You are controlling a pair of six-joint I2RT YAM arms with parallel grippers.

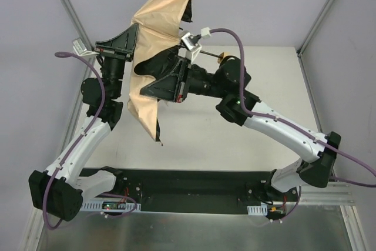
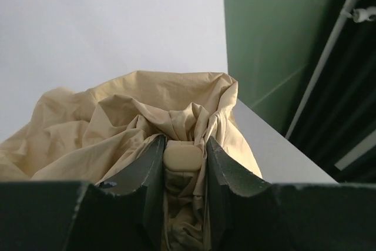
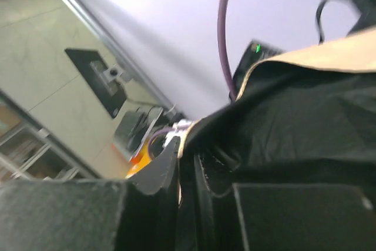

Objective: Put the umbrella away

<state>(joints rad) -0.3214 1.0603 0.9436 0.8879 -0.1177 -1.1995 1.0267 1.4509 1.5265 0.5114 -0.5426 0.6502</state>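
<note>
The umbrella (image 1: 157, 19) hangs in the air between both arms, its tan canopy half collapsed and the black lining showing. My left gripper (image 1: 130, 42) is shut on a pale rounded knob (image 2: 183, 157) at the canopy's centre, with tan fabric (image 2: 106, 127) bunched all round it. My right gripper (image 1: 169, 82) is shut on a fold of the canopy, and black lining (image 3: 294, 121) with a tan hem (image 3: 182, 145) runs between its fingers. The thin dark shaft (image 1: 208, 55) sticks out to the right and ends in a small knob (image 1: 222, 58).
The white table (image 1: 200, 139) lies below the umbrella. Metal frame posts (image 1: 67, 4) rise at the back corners. A purple cable (image 1: 235, 36) loops over the right wrist. The black base rail (image 1: 188, 183) runs along the near edge.
</note>
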